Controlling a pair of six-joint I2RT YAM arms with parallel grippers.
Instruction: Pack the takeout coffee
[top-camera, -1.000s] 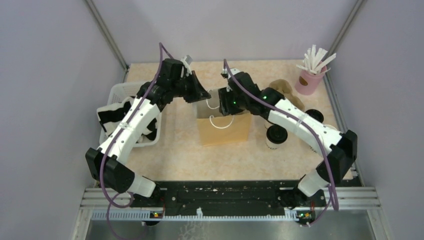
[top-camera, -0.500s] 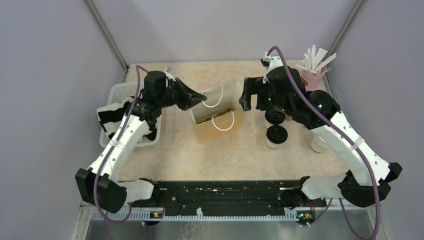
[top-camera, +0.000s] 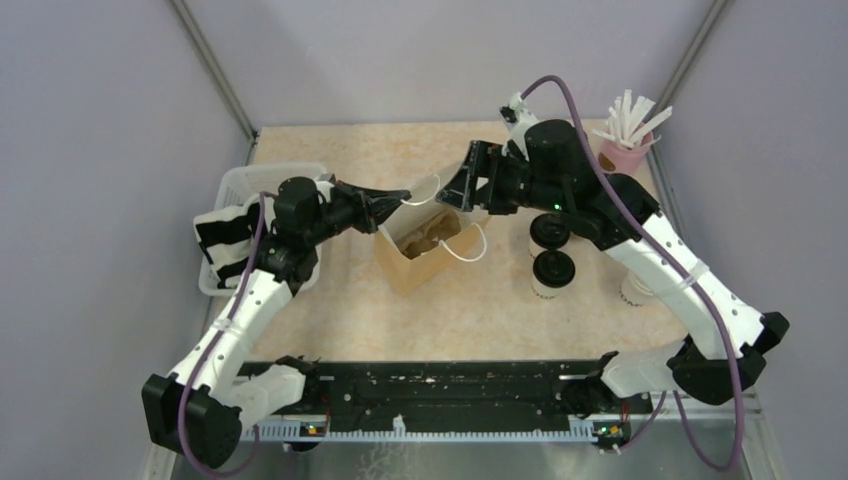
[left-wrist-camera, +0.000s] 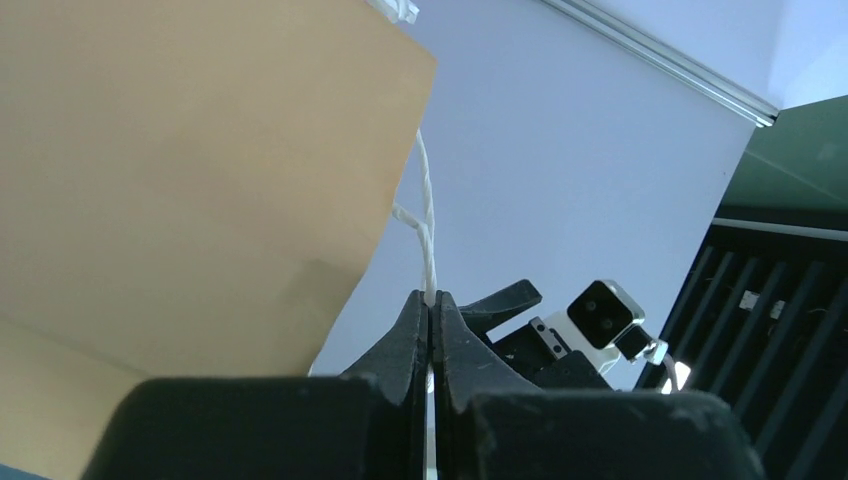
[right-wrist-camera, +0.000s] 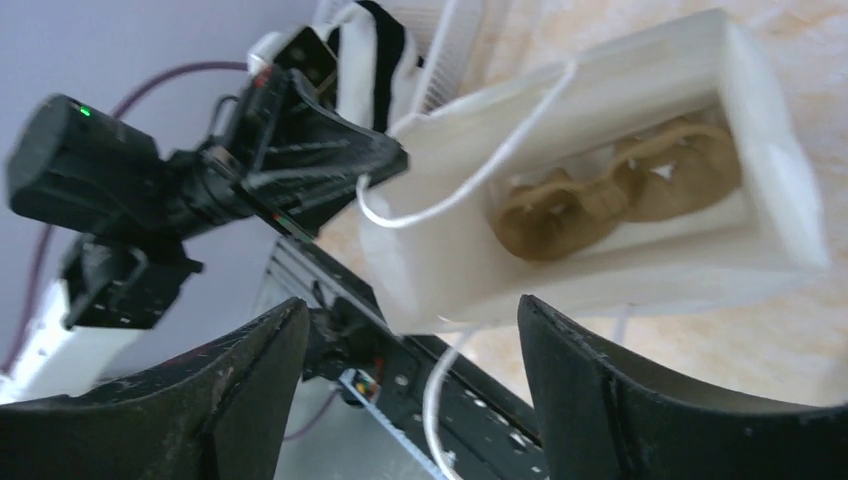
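At least three takeout coffee cups (top-camera: 553, 270) at three o'clock; one brown paper bag (top-camera: 425, 265) holding one pulp carrier (top-camera: 428, 236); one pink cup (top-camera: 612, 165); one white basket (top-camera: 232, 182).

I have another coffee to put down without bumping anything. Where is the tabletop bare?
Bare: the near strip of table between the brown bag and the black base rail, and the far strip behind the bag toward the white basket. Crowded: the right side, where the lidded cups and pink straw cup stand close together.

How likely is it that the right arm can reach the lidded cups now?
Probably yes: the right gripper is open and empty by the bag; the lidded cups stand unobstructed beside its arm.
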